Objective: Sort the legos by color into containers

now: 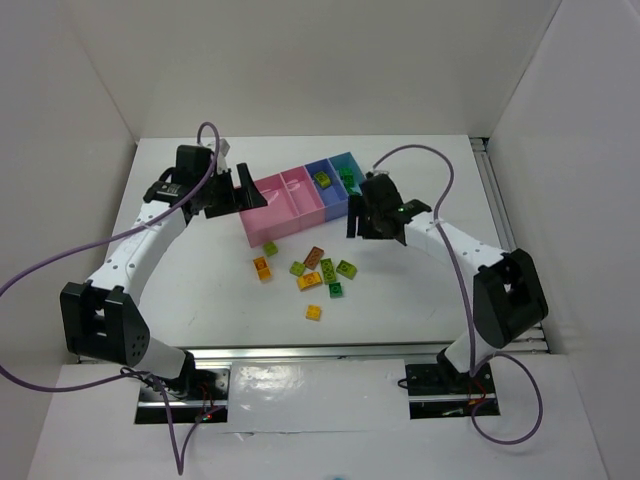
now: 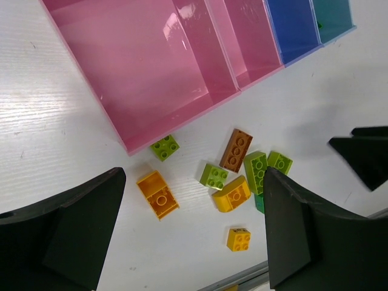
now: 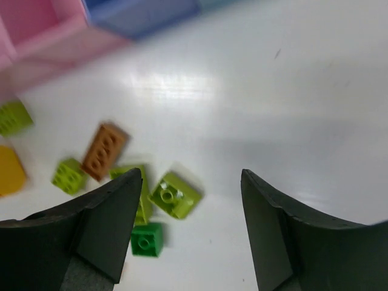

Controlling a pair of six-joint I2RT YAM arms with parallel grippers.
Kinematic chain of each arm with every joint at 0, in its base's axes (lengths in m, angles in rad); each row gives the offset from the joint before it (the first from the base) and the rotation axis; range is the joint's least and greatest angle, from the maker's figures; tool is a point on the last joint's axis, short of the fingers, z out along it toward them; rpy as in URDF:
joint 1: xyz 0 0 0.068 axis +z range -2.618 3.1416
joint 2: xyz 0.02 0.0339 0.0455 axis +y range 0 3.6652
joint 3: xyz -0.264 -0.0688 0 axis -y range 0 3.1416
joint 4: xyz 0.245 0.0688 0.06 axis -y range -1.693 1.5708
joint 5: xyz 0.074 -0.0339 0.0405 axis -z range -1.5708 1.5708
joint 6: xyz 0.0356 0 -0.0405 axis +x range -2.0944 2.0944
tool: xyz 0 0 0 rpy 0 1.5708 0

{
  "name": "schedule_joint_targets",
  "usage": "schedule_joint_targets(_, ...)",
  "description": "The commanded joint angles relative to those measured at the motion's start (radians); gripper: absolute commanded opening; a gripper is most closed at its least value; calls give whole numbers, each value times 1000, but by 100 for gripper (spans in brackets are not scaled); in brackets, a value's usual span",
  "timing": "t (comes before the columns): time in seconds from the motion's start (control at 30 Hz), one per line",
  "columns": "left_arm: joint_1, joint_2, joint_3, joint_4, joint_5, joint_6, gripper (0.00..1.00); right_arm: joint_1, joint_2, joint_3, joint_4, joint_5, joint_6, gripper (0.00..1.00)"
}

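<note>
I see the containers (image 1: 290, 200) as one joined row on the white table (image 1: 200, 290). The row slants from its pink end, near my left arm, up and away to its light blue end, near my right arm. White walls (image 1: 80, 100) stand all around, a metal rail (image 1: 330, 350) runs along the near edge, and a purple cable (image 1: 420, 148) loops over the right arm.

Most of the legos (image 1: 315, 272) lie loose on the table just in front of the row, between the two arms. One sits in the darker blue bin and a few in the light blue bin. The brown brick (image 2: 236, 150) lies flat, studs up, its long side slanting toward the pink bins.

The left gripper (image 2: 195, 173) hangs by the pink end, its fingers spread wide with nothing in them. The right gripper (image 3: 191, 176) hangs by the blue end beside the pile, its fingers apart and holding nothing. Neither arm blocks the pile.
</note>
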State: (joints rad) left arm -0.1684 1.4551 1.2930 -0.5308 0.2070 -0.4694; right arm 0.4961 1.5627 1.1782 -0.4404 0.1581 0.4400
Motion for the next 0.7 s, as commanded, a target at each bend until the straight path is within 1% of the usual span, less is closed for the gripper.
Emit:
schedule_joint_targets(0.0, -6, -22, 0, 26, 3, 25, 94, 45, -13, -84, -12, -84, -20, 74)
schedule_joint_targets(0.07, -16, -22, 0, 26, 3, 25, 94, 61, -13, -107, -33, -97, -47, 79)
schedule_joint_targets(0.23, -25, -13, -9, 35, 3, 25, 94, 93, 30, -107, -69, -108, -130, 79)
schedule_joint_targets(0.37, -34, -13, -18, 35, -6, 25, 94, 102, 75, -107, -69, -108, -153, 79)
schedule_joint_targets(0.47, -34, -13, -18, 35, -15, 25, 94, 113, 106, -98, -60, -147, -178, 79)
schedule_joint_targets(0.53, -34, -13, -18, 35, -15, 25, 94, 137, 115, -98, -60, -147, -178, 79)
schedule_joint_targets(0.67, -34, -22, 2, 26, -6, 25, 94, 147, 148, -98, -69, -135, -187, 79)
